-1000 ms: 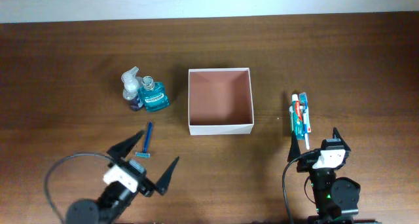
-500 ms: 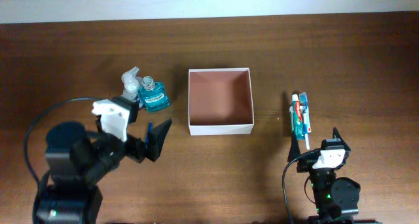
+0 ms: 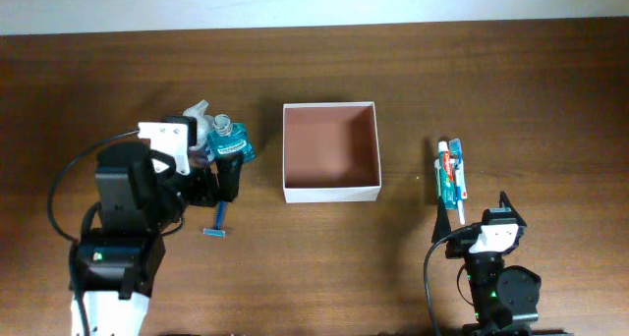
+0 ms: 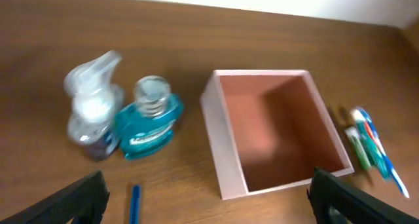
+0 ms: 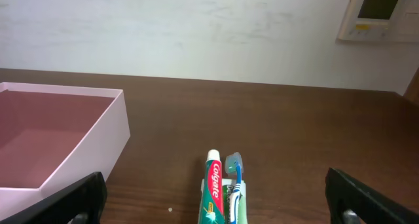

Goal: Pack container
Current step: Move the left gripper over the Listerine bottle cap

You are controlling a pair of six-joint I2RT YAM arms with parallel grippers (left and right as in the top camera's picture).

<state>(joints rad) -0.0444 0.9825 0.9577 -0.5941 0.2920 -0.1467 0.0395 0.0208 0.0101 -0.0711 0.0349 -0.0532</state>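
The container (image 3: pixel 331 192) is a square white box with a pinkish-brown inside, standing mid-table and empty; it also shows in the left wrist view (image 4: pixel 219 152) and the right wrist view (image 5: pixel 85 155). My left gripper (image 3: pixel 208 184) is open and empty, hovering just in front of a teal bottle (image 3: pixel 229 144) and a clear spray bottle (image 3: pixel 200 120). A blue razor (image 3: pixel 218 218) lies below it. My right gripper (image 3: pixel 472 213) is open and empty, just in front of a toothpaste tube (image 3: pixel 448 174) and a toothbrush (image 5: pixel 236 178).
The toiletries lie on a dark wooden table. A white wall runs along the table's far edge (image 3: pixel 314 27). In the left wrist view, the teal bottle (image 4: pixel 147 122) and spray bottle (image 4: pixel 91 112) stand left of the container, and the razor (image 4: pixel 134 204) lies between the fingers.
My left arm has swung from the front left of the table up towards the two bottles, partly covering the razor. The right arm and all objects have stayed still.
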